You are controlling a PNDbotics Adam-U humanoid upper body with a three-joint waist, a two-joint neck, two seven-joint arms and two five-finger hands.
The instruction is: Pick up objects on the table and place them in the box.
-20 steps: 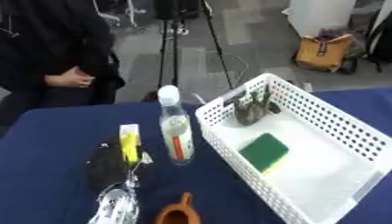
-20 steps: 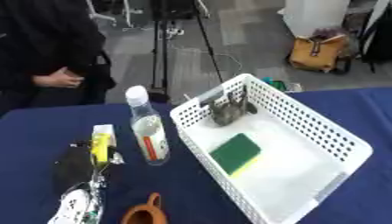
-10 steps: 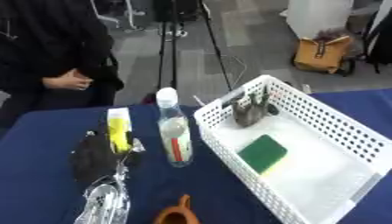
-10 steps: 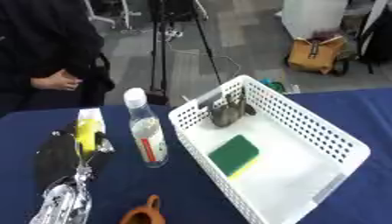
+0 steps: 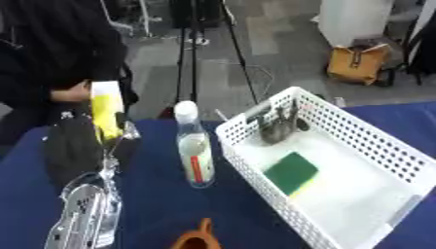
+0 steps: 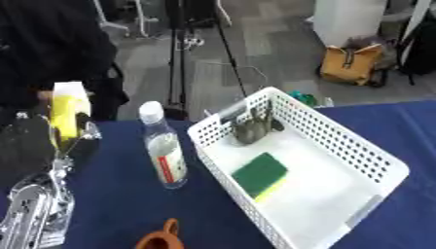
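Yellow-and-white carton (image 5: pixel 106 110) — tall, upright — gripped in left hand (image 5: pixel 75 146) above table.

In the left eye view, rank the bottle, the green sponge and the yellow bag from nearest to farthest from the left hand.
From the left hand:
1. Bottle, just right of it on the table.
2. Sponge, inside the basket.
3. Bag, on the floor, far right.

box (image 5: pixel 357 151) white | sponge (image 5: pixel 291 171) green-yellow | tablecloth (image 6: pixel 119 204) navy | carton (image 5: pixel 105 109) yellow-white
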